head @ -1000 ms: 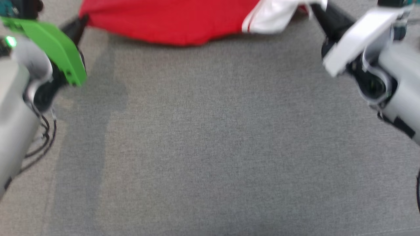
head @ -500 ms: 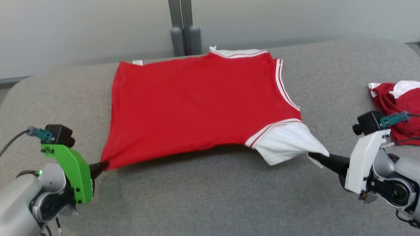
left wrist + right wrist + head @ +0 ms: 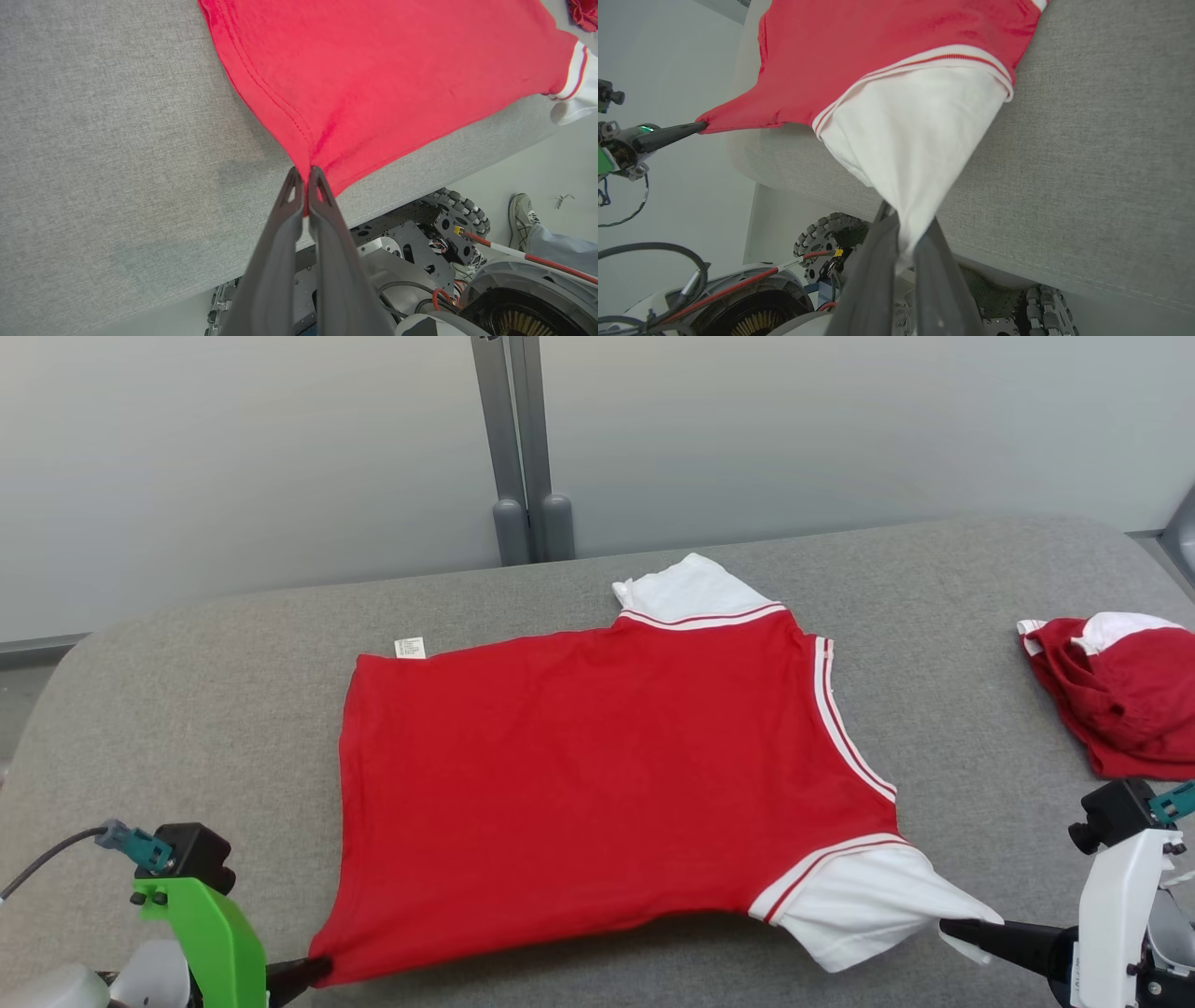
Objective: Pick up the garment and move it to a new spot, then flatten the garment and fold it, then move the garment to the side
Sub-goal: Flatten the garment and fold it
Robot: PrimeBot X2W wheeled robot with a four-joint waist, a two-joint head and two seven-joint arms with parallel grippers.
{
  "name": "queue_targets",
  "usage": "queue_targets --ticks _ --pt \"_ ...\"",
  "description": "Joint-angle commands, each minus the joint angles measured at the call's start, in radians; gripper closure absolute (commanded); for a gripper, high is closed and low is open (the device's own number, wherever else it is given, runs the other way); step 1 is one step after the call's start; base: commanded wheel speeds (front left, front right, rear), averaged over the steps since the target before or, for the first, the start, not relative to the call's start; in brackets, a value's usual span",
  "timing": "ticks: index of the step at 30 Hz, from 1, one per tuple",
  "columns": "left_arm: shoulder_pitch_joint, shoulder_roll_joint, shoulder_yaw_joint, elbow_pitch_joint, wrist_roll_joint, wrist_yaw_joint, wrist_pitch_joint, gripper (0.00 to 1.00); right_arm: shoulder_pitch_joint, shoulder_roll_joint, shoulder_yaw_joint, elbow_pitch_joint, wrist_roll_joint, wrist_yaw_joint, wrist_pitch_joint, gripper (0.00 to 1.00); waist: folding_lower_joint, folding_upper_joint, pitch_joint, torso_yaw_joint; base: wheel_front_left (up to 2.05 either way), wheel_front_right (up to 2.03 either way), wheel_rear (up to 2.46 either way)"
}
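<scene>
Pinching near hem corner of red shirt (image 3: 597, 775), left hand (image 3: 313, 971) clamped tight on fabric. Right hand (image 3: 952, 927) nipped closed on tip of white sleeve (image 3: 868, 905). Shirt spread across grey worktop (image 3: 187, 709), stretched between both hands (near edge a touch off surface). Crumpled red bundle (image 3: 1130, 700) lies well apart, far right.

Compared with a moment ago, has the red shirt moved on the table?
Yes. The red shirt has slid toward the robot: its far edge then reached the back edge of the grey table; now bare tabletop shows behind it.
</scene>
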Motion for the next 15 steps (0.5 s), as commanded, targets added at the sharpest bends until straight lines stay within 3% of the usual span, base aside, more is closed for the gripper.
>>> queue_targets --ticks 1,6,15 --pt "0.009 0.014 0.000 -0.010 0.003 0.011 0.012 1.00 -0.002 -0.005 0.000 -0.009 -0.010 0.001 0.005 1.00 0.0002 -0.0001 0.005 0.003 0.00 0.00 0.00" --pt "-0.044 0.012 -0.015 -0.009 -0.008 0.017 0.107 1.00 -0.064 0.005 0.000 0.000 -0.030 0.001 0.051 1.00 0.0002 -0.0001 0.020 0.009 0.00 0.00 0.00" --pt "-0.197 -0.085 -0.016 0.119 -0.012 -0.029 0.278 1.00 -0.234 0.106 -0.005 0.136 0.043 0.001 0.252 1.00 0.0002 -0.0001 0.091 0.014 0.00 0.00 0.00"
